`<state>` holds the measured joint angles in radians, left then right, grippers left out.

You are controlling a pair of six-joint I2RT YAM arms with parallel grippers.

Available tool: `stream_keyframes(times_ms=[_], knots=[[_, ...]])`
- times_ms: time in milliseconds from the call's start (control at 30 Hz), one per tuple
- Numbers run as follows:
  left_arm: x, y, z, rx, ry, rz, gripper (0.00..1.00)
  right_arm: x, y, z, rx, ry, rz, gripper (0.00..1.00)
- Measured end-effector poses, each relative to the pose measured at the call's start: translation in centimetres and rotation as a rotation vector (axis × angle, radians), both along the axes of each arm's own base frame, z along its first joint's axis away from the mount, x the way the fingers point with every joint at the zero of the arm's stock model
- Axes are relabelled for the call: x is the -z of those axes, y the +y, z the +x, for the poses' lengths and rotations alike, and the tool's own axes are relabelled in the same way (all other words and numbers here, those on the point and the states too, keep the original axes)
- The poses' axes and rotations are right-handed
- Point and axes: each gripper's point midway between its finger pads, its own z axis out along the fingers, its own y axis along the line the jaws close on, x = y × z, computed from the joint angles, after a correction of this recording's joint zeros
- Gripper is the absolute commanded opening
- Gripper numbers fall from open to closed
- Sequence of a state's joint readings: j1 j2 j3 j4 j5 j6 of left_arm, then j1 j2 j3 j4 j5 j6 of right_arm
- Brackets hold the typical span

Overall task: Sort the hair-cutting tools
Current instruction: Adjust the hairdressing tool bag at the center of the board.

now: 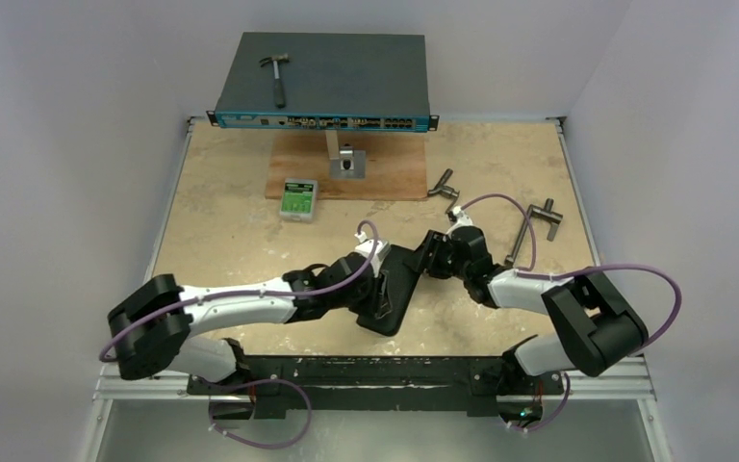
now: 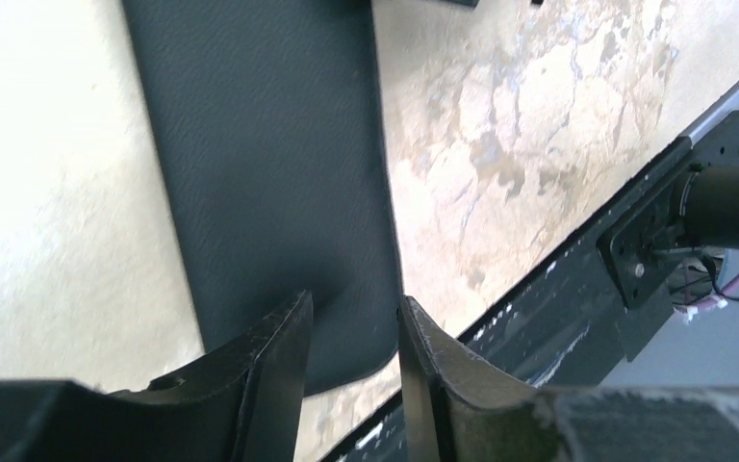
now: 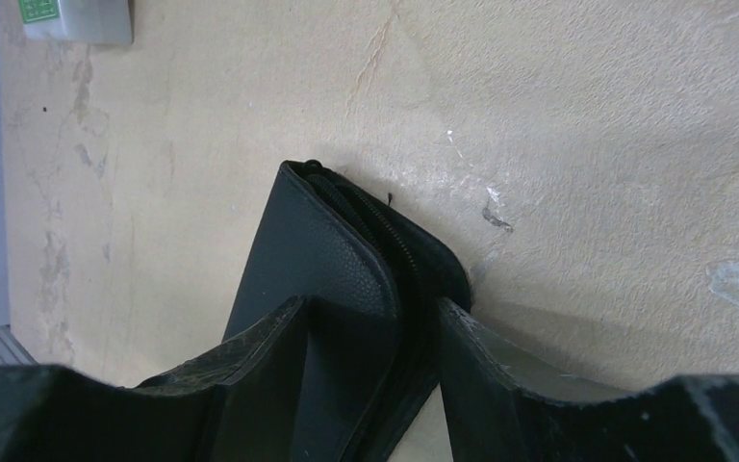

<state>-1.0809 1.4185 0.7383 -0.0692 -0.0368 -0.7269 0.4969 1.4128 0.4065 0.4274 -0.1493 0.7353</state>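
black zip case [image 3: 327,241] sits mid-table [image 1: 231,221], a touch toward 6 o'clock. pebbled faux-leather look, rounded corners, fat zipper along the edge. right gripper [image 3: 369,303] is clamped across that zippered edge, and that end is tipped up off the marbled beige top. left gripper [image 2: 354,298] is let go, fingers apart over the case's flat rounded corner. can't see scissors, comb or clips, only the case. two grey metal t-handle tools [image 1: 539,217] lie around 2 o'clock.
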Motion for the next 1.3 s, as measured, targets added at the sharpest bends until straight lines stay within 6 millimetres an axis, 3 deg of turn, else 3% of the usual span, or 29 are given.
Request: stream_keyframes(times_ms=[333, 500, 733, 967, 1300], knots=[[0.4, 6.0, -3.0, -0.096, 0.029, -0.002, 0.37, 0.1, -0.1, -0.5, 0.014, -0.009, 0.036, 0.49], [0.7, 5.7, -4.3, -0.05, 0.041, 0.003, 0.32, 0.1, -0.1, -0.5, 0.013, -0.009, 0.037, 0.48], [4.0, 5.4, -6.9, 0.043, 0.105, 0.104, 0.14, 0.1, 0.0, -0.7, 0.006, -0.009, 0.043, 0.46], [5.8, 5.5, -6.4, 0.019, 0.117, 0.167, 0.13, 0.1, 0.1, -1.0, 0.002, -0.008, 0.061, 0.46], [5.6, 5.0, -2.1, -0.119, 0.178, 0.095, 0.18, 0.3, -0.6, -1.9, 0.02, -0.013, 0.09, 0.46]])
